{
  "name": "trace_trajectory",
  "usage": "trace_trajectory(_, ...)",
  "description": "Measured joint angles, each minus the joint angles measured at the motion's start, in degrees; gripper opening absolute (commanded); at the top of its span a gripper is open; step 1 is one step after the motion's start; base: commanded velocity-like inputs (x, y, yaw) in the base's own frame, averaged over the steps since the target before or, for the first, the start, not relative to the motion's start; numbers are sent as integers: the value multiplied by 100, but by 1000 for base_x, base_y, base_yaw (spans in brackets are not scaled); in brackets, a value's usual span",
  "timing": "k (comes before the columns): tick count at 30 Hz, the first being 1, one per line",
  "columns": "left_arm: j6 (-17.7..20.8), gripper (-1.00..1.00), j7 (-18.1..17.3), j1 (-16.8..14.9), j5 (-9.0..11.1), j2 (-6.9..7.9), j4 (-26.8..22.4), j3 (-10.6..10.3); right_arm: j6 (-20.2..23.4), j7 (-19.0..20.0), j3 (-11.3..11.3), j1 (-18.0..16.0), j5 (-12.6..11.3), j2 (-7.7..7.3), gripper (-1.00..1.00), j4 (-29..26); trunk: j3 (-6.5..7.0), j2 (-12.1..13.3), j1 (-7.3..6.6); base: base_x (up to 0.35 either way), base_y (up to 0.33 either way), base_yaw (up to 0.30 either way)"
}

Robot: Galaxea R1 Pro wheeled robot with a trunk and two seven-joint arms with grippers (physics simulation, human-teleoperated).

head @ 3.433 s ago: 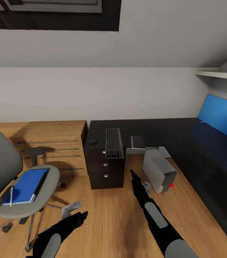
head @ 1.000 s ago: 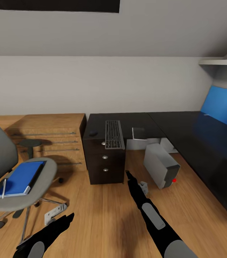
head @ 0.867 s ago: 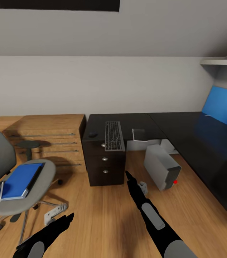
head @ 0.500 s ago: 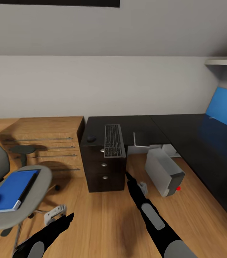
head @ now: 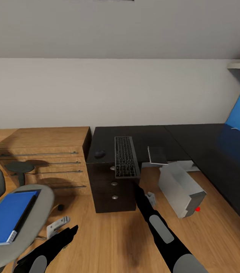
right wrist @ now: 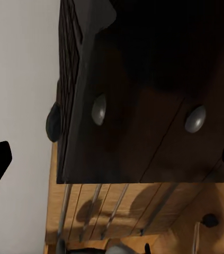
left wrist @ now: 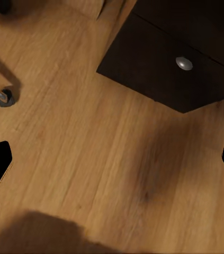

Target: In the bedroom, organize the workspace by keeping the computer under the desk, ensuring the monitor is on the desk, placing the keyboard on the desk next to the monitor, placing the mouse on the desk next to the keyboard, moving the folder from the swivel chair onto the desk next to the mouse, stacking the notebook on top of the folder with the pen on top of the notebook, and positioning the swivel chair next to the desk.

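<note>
While both arms hang low over the wood floor (head: 108, 235), the left claw (head: 69, 232) and right claw (head: 138, 188) both sit spread and empty, the right tip just short of the black drawer unit (head: 112, 189). Nearest task item is the blue folder (head: 8, 216) on the swivel chair (head: 33, 227) seat, lying off the left claw's outer side with its long axis running away from the robot, so my call is the left arm takes it. Farther out, keyboard (head: 125, 156) and mouse (head: 100, 153) are on the tabletop (head: 154, 134); the computer (head: 180, 189) stands upright on the floor beside it.
</note>
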Motion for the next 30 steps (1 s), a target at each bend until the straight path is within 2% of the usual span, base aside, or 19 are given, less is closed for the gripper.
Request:
trace_trajectory(11,7,100,-1,0,0,0,1,-1,-7,0,-7,-1,0,1,100,0,0,0,2,74,51,0)
trace_trajectory(20,7,100,-1,0,0,1,1,-3,-5,3,2,0,8,-6,100,-2,0,0,0,262,105,0)
trace_trajectory(30,16,100,-1,0,0,1,9,-6,-1,5,0,-1,9,-14,100,0,0,0,2,55,9,0)
